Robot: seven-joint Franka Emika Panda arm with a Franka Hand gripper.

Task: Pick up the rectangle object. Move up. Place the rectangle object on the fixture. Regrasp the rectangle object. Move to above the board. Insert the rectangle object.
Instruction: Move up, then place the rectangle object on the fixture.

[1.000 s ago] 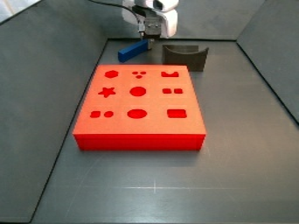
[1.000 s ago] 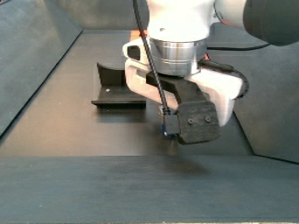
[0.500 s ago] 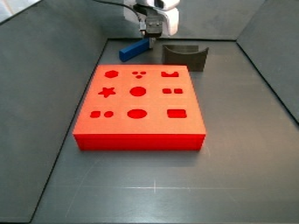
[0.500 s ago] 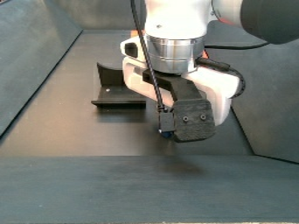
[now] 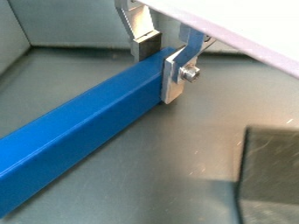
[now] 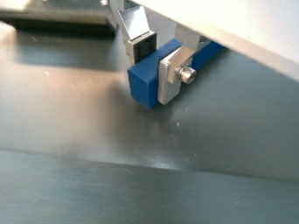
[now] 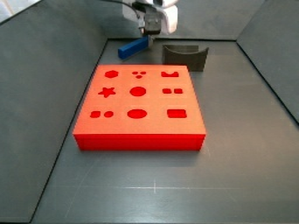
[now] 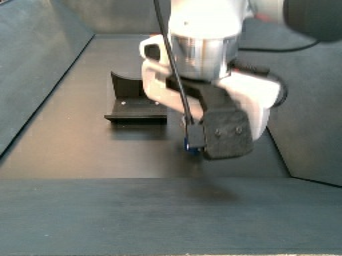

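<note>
The rectangle object (image 5: 82, 122) is a blue bar, and my gripper (image 5: 158, 61) is shut on it close to one end (image 6: 146, 79). One silver finger (image 5: 176, 74) presses its side and the other finger (image 5: 143, 37) sits on the opposite side. In a side view the bar (image 7: 133, 47) slants down to the left from the gripper (image 7: 149, 33), just behind the far edge of the red board (image 7: 140, 109). The dark fixture (image 7: 187, 55) stands right of the gripper. In the side view from behind the arm, the gripper (image 8: 194, 146) hides the bar and the fixture (image 8: 134, 100) lies left of it.
Grey walls close in the grey floor (image 7: 246, 157) at the back and along both sides. The board's cut-out holes, a star (image 7: 107, 91) among them, face up. In a wrist view the fixture (image 5: 274, 175) shows as a dark patch beside the bar.
My gripper has risen slightly with the blue bar still clamped in it. The board and the fixture have not moved.
</note>
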